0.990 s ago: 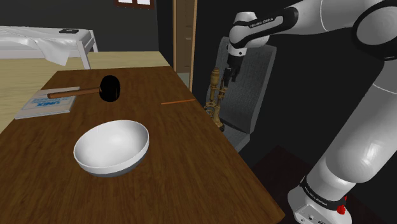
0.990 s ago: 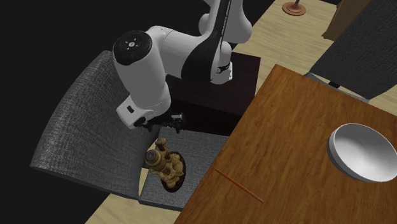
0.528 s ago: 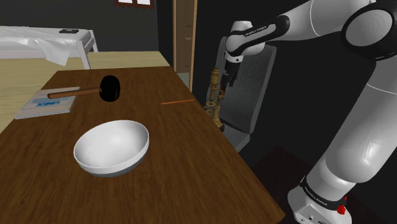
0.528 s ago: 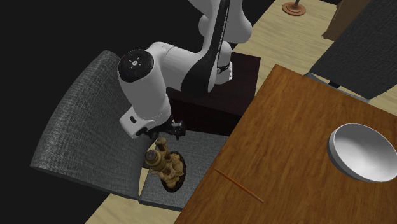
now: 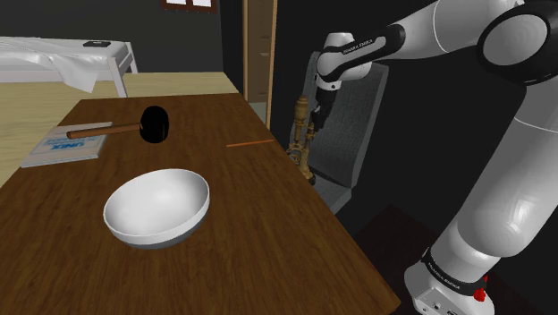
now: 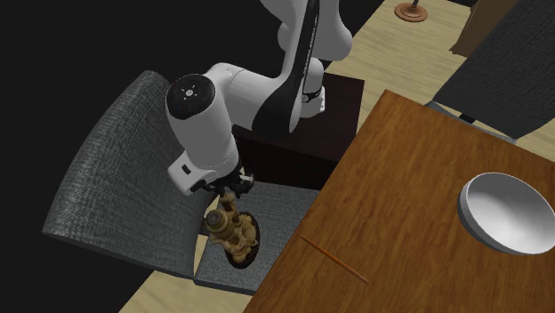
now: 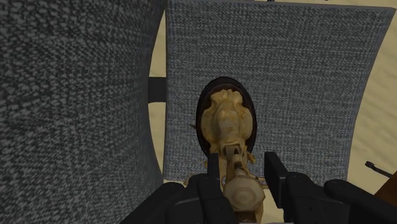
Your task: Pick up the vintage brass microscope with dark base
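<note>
A brass microscope [image 5: 302, 134] on a dark round base stands upright on the seat of a grey fabric chair [image 5: 358, 116], just off the wooden table's edge. My black gripper [image 5: 315, 114] comes down onto its upper tube from above. In the second exterior view the hand [image 6: 227, 188] sits right over the microscope [image 6: 233, 233]. In the wrist view the two fingers clasp the eyepiece tube, with the gripper [image 7: 243, 172] above the microscope's body and base [image 7: 226, 121].
The brown table [image 5: 250, 206] carries a white bowl [image 5: 157, 206], a black-headed mallet [image 5: 154, 123], a book [image 5: 63, 148] and a thin stick [image 5: 250, 142]. The chair's curved backrest [image 6: 124, 178] stands close behind the microscope. My stand [image 6: 293, 133] is next to the chair.
The hand has come down onto the microscope's top, and its fingers have gone from open to shut around the tube. The microscope stands where it was.
</note>
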You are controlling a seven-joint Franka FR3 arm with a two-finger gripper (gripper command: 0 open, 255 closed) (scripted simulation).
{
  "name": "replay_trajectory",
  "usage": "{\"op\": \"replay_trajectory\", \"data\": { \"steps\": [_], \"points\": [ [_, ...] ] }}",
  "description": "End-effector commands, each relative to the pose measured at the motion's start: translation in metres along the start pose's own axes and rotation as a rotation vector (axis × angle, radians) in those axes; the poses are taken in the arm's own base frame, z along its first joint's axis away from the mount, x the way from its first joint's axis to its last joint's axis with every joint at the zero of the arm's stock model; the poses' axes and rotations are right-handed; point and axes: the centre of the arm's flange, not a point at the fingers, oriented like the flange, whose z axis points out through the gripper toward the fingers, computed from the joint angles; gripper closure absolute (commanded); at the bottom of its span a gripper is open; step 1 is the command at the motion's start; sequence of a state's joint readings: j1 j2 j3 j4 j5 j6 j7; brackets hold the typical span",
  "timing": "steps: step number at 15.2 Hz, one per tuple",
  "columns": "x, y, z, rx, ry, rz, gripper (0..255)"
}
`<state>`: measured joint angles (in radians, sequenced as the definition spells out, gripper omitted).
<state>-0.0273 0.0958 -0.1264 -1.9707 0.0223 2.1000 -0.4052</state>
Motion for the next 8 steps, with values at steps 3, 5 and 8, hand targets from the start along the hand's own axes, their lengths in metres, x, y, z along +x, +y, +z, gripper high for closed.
{"op": "replay_trajectory", "data": {
  "steps": [3,5,8],
  "points": [
    [0.000,0.000,0.002,0.001,-0.003,0.001,255],
    [0.000,0.000,-0.005,0.001,-0.003,0.001,255],
    [0.000,0.000,-0.021,0.001,-0.003,0.001,255]
  ]
}}
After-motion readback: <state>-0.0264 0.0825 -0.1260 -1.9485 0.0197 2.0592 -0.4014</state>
